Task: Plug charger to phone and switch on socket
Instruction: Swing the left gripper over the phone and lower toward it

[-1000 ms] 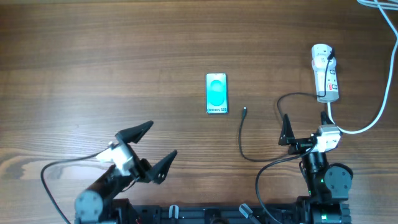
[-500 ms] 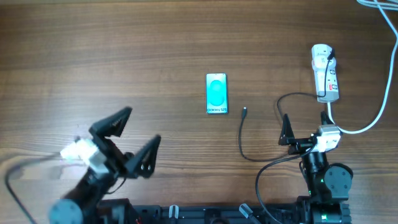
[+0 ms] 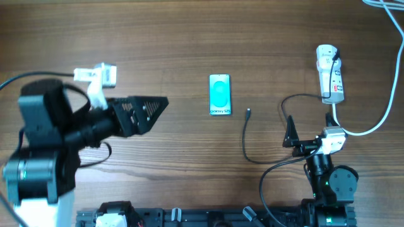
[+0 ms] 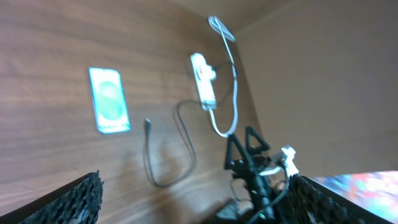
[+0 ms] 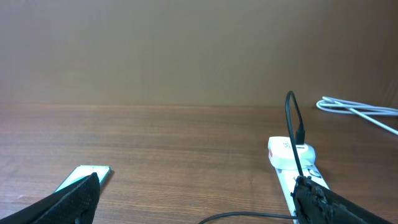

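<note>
While its jaws gape empty, the left gripper (image 3: 156, 108) hangs raised, pointing toward the phone (image 3: 219, 94)

The flat rectangular phone (image 3: 219, 94) has a cyan screen with a white band. The elongated plastic power strip (image 3: 329, 75) is white with red markings. The thin charger cable (image 3: 245, 139) is black. The wooden table (image 3: 126, 38) is brown and grained.

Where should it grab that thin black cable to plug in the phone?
Probably on the charger, just behind its plug tip, coming straight down from above: it lies flat on the table, that end free and nearest the phone.
</note>
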Action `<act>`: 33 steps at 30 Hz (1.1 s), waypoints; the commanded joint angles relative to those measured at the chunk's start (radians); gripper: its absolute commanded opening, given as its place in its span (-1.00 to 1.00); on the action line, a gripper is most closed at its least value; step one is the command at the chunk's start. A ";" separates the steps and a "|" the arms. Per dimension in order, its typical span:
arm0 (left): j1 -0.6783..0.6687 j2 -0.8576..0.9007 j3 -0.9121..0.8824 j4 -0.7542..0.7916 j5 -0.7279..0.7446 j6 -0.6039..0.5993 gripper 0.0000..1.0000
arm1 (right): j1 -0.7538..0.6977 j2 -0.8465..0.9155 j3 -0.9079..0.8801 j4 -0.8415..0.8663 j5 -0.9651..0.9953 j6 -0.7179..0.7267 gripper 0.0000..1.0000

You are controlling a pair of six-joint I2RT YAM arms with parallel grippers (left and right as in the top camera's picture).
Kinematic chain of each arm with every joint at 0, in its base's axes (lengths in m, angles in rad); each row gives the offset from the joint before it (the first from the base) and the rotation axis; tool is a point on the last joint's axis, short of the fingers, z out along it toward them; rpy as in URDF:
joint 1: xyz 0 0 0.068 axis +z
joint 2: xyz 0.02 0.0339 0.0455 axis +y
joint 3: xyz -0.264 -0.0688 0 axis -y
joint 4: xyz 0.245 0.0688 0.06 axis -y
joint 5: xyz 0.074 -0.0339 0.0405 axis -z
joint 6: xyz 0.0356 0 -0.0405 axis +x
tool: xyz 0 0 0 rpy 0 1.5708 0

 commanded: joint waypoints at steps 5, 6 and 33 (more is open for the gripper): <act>-0.157 0.126 0.024 -0.071 -0.123 -0.089 0.99 | 0.006 -0.010 -0.001 0.003 0.013 0.013 1.00; -0.198 0.140 0.026 -0.074 -0.180 -0.116 0.99 | 0.006 -0.010 -0.001 0.003 0.013 0.013 1.00; -0.618 1.098 0.700 -0.317 -0.805 -0.345 1.00 | 0.006 -0.010 -0.001 0.003 0.013 0.013 1.00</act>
